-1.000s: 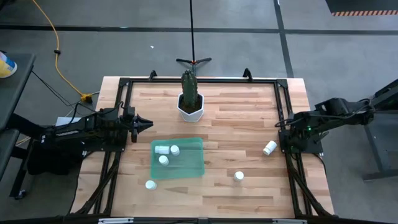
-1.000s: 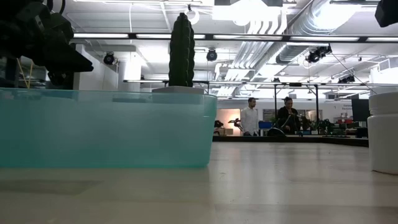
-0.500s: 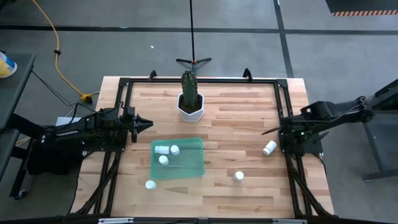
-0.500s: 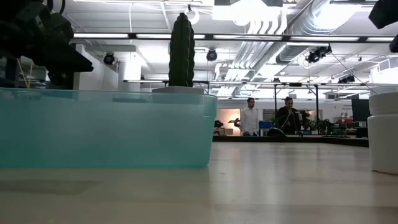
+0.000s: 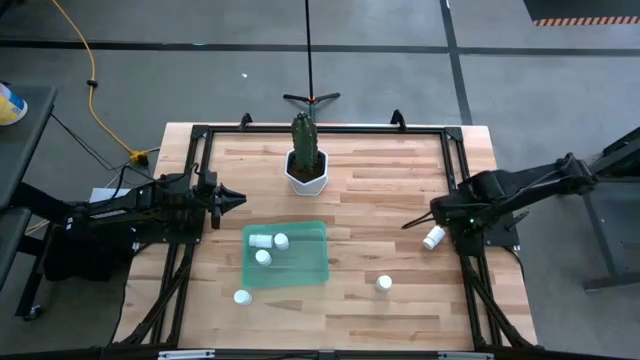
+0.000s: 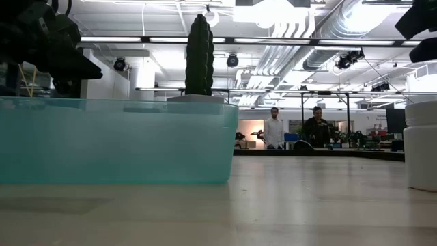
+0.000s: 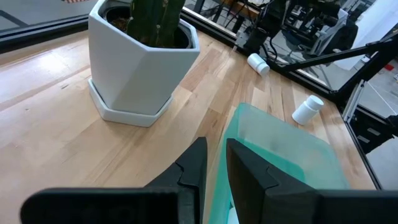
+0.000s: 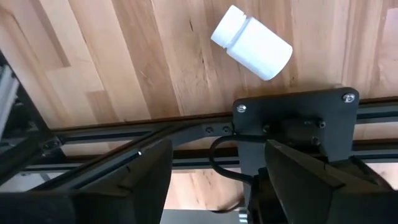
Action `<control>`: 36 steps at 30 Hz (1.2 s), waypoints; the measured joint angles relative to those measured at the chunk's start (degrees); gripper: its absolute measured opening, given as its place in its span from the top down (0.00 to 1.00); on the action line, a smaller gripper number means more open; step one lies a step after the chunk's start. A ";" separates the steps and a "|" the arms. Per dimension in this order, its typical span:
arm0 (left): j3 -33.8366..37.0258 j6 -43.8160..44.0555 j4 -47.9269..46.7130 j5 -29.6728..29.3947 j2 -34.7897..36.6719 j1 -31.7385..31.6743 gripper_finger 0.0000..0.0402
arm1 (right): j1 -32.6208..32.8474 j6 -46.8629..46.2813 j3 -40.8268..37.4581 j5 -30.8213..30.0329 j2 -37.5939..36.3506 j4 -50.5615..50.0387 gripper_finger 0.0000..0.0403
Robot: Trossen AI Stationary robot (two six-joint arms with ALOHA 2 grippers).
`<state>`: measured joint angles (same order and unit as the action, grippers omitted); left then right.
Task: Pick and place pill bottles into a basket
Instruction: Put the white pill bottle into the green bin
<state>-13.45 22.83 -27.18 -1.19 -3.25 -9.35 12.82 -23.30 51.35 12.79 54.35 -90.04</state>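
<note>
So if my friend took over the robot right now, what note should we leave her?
Left gripper: nearly shut, empty, waiting at the table's left edge, behind and left of the basket.
Right gripper: open, empty, over the right side, near the lying bottle.
Done: three bottles in the basket.
Left: three bottles on the table: the lying one by the right edge, one standing right of the basket, one by the basket's front left corner.
The cactus pot at the back is not part of the job.
</note>
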 joint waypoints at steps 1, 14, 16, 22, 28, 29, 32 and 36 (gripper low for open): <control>0.02 0.00 0.00 0.00 0.00 -0.01 0.76 | -0.06 0.40 0.00 -0.13 0.63 -0.01 0.39; 0.02 0.01 -0.04 0.28 0.00 0.00 0.76 | -5.94 4.72 0.00 -0.39 1.45 0.00 0.39; 0.02 0.01 -0.09 0.32 -0.02 0.00 0.76 | -7.21 4.04 0.00 -0.56 -1.51 0.01 0.39; 0.06 0.02 -0.37 0.28 -0.02 0.01 0.76 | -10.44 -2.73 0.00 -2.48 -12.47 0.04 0.39; 0.06 0.00 -0.48 0.21 -0.02 -0.01 0.76 | -11.45 -8.51 0.02 -5.04 -21.05 0.11 0.39; 0.06 0.00 -0.46 0.19 -0.02 0.01 0.76 | -11.45 -9.35 0.02 -5.64 -22.15 0.09 0.39; 0.06 0.00 -0.46 0.14 -0.02 0.01 0.76 | -11.45 -11.10 0.02 -7.46 -25.06 0.07 0.39; 0.06 -0.01 -0.46 -0.72 -0.02 0.01 0.76 | -11.45 -12.30 -0.57 -10.31 -27.36 0.86 0.39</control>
<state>-13.39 22.82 -27.64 -1.91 -3.27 -9.34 1.37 -35.60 50.78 2.48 26.99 -89.18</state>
